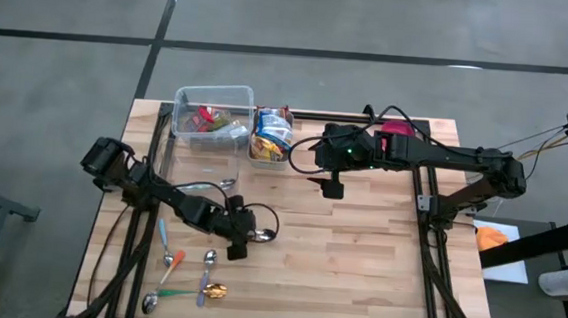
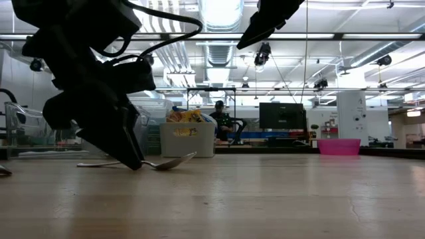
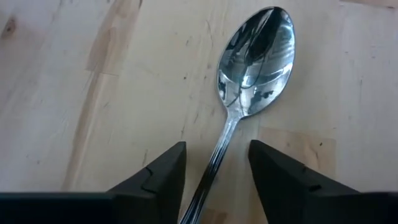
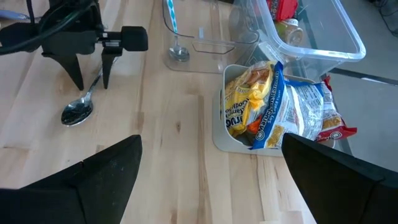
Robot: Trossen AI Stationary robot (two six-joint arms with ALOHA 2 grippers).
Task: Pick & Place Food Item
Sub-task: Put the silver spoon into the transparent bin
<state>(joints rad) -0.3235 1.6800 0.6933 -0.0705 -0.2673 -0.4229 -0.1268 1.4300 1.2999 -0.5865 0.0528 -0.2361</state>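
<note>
At the lower left of the high view, several spoons (image 1: 187, 281) with coloured handles lie loose on the wooden table (image 1: 356, 274), clear of the working area. Just right of them the left gripper (image 1: 237, 244) is down at the table surface over a silver spoon (image 1: 257, 236). In the left wrist view its two dark fingers (image 3: 163, 177) stand either side of the spoon's handle with a visible gap on each side, part-way open and not gripping it; the handle runs up between them to the bowl (image 3: 256, 59), which lies beyond the fingertips, hollow side up. The low view shows the spoon flat on the wood, bowl toward frame right. At upper centre of the high view a clear plastic bin (image 1: 212, 116) holds packaged goods, and just beside it on the right a small white tub (image 1: 270, 150) carries the snack bags (image 4: 280, 109), stacked above its rim, yellow and blue wrappers uppermost. Right of the tub the right gripper (image 1: 331, 185) hangs above the table, jaws wide apart and empty, with the tub near it and nothing between them. A pink bowl (image 1: 398, 129) sits behind that arm.
</note>
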